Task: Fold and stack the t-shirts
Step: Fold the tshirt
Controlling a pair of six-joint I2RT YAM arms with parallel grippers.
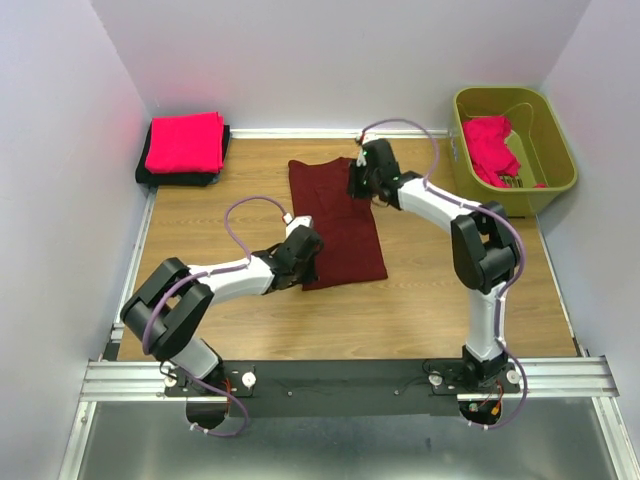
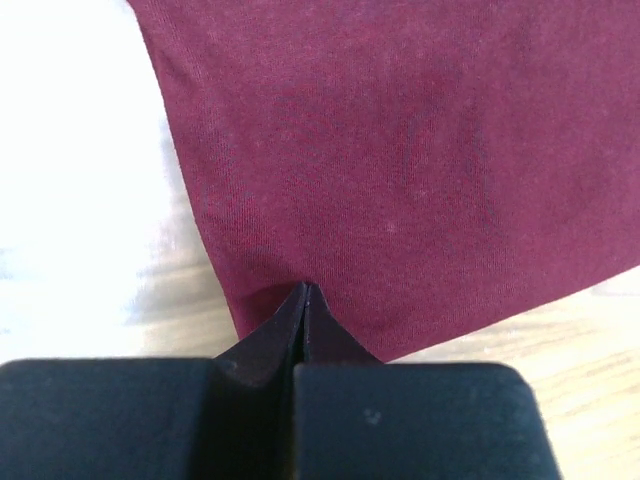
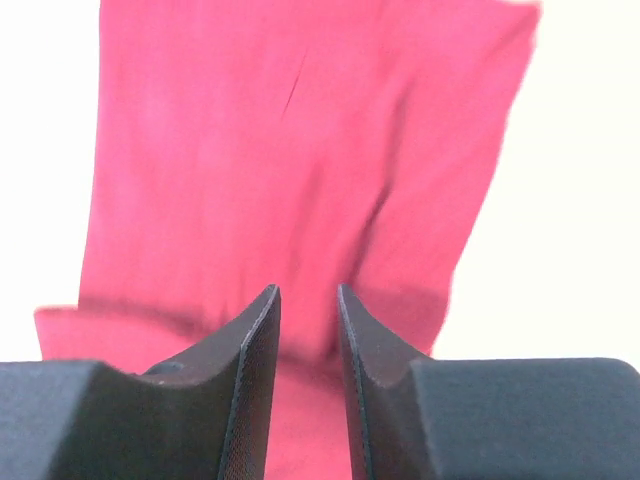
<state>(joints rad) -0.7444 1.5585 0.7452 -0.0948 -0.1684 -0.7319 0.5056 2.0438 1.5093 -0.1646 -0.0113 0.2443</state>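
Note:
A dark maroon t-shirt, folded into a long strip, lies on the wooden table mid-scene. My left gripper is shut on its near-left corner. In the left wrist view its closed fingertips pinch the maroon cloth at the edge. My right gripper sits at the strip's far-right edge. There its jaws stand narrowly apart above the cloth. A folded pinkish-red t-shirt rests on a folded black t-shirt at the far left.
An olive-green bin stands at the far right with crumpled pinkish-red t-shirts inside. White walls close in the table on the left, back and right. Bare wood lies between the maroon shirt and the right arm.

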